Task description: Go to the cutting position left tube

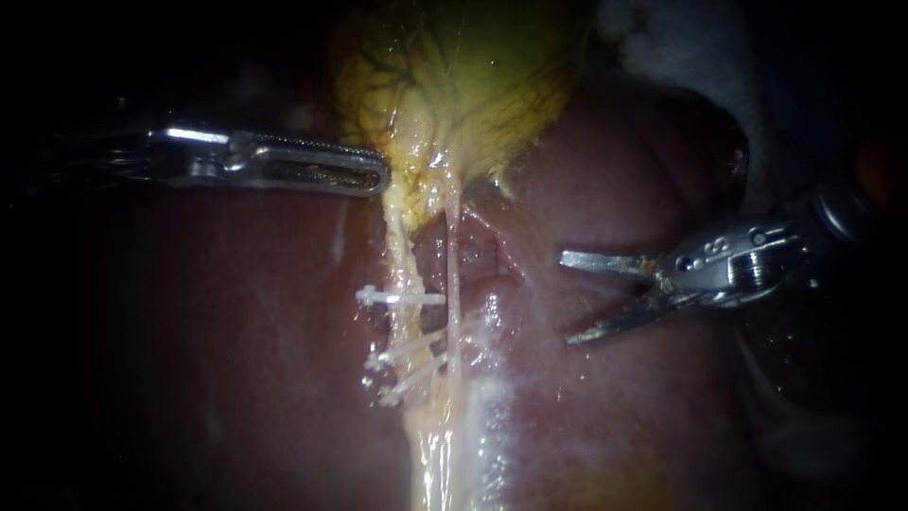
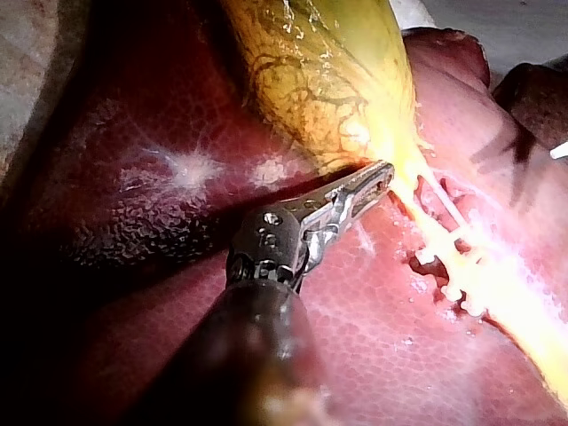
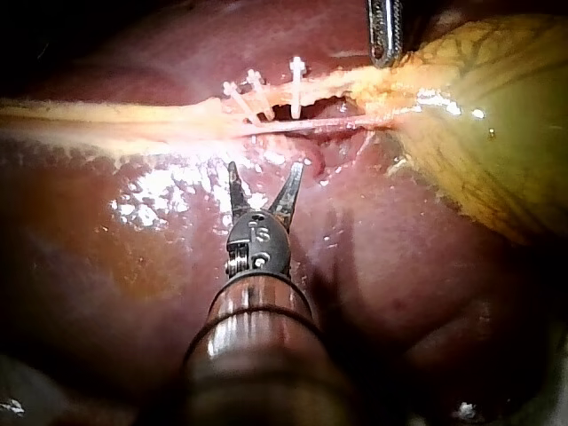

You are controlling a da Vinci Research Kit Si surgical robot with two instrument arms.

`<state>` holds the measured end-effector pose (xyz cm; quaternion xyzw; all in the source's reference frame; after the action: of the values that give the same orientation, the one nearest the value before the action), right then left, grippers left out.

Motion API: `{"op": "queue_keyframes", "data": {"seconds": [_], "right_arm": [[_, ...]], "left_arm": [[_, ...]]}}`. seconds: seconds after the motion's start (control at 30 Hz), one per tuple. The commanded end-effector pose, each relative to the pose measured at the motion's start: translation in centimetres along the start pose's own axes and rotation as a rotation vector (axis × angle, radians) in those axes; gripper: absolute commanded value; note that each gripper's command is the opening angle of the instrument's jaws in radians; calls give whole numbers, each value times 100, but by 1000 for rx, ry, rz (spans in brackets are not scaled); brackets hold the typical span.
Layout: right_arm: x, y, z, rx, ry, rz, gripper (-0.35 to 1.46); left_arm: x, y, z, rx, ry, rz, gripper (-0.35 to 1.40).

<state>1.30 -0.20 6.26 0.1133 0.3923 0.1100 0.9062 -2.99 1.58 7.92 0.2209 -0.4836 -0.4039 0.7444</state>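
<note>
Lying at nine o'clock of the steel right instrument [image 1: 566,298], jaws spread, the pale clipped left tube [image 1: 409,324] runs twelve-to-six.

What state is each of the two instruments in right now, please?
Left instrument: closed on the gallbladder at its narrow end.
Right instrument: open, holding nothing.

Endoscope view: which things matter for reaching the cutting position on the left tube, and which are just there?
In the job:
right instrument
left tube
three clips on it
left instrument, at the neck of the gallbladder

Just there:
right tube
liver
</note>
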Motion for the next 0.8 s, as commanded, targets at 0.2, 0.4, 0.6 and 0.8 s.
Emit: {"op": "queue_keyframes", "data": {"seconds": [0.2,0.4,0.6,0.8], "right_arm": [[0,-1,0,0,0,0,141],[0,0,0,0,0,0,141],[0,0,0,3,1,-6,141],[1,0,0,3,1,-5,141]], "left_arm": [[-1,1,-7,4,2,-1,-35],[-14,-2,-39,2,4,-7,-35],[-38,-11,-76,-12,-21,-23,-35],[-51,-22,-87,-11,-37,-27,-35]]}}
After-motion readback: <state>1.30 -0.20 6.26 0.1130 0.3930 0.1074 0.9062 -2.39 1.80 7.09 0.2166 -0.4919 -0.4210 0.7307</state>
